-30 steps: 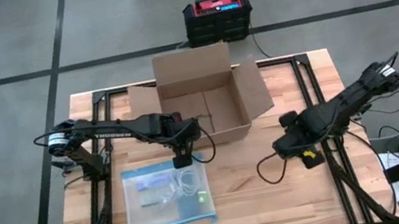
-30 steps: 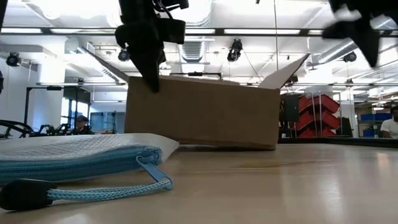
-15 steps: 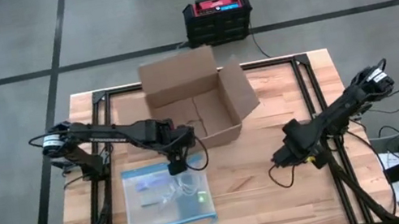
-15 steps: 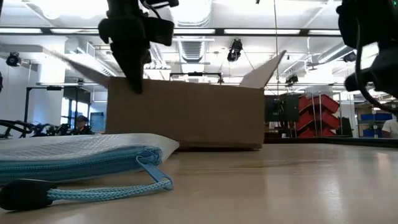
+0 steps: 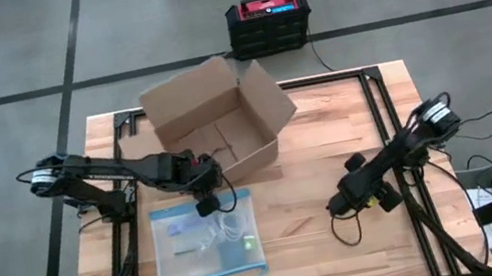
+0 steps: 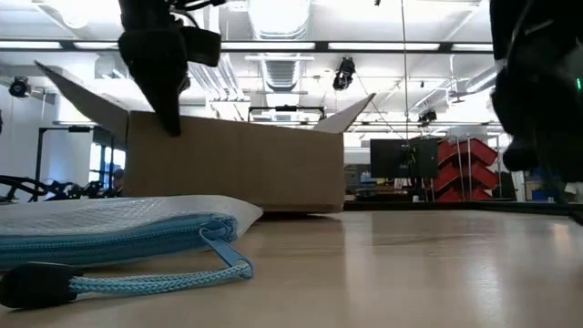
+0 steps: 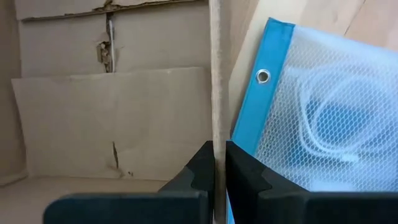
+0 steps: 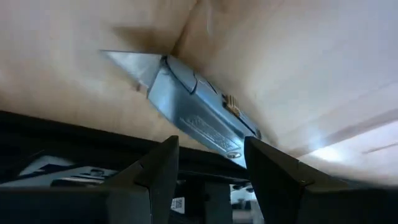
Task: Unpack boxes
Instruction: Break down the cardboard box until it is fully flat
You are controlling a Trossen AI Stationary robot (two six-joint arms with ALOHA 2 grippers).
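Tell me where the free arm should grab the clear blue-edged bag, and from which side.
Judging by its pose, take the bag by its blue zipper edge or the cord pull. It lies flat on the table, so only that raised edge gives the fingers purchase. Come from above, on the side away from the box, whose wall the left gripper pinches.

Overhead camera looks straight down on the brown corrugated cardboard box (image 5: 213,123); the table-level camera faces that box (image 6: 232,169) side-on; the left wrist camera sits tight against its wall (image 7: 216,81).
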